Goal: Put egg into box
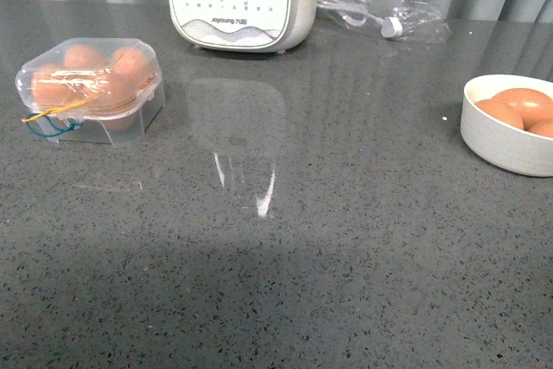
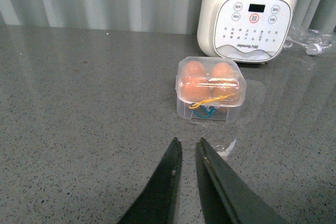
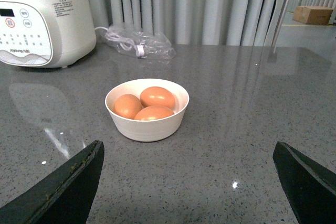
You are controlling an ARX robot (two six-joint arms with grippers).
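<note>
on the grey table, closed box holding eggs

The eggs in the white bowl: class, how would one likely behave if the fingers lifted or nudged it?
Each egg looks smooth and rounded, so it would probably slip in a loose grip. Set free on the flat grey counter it would likely roll. The shell is probably fragile; the widely spread right gripper should close gently. The bowl keeps them from rolling.
</note>
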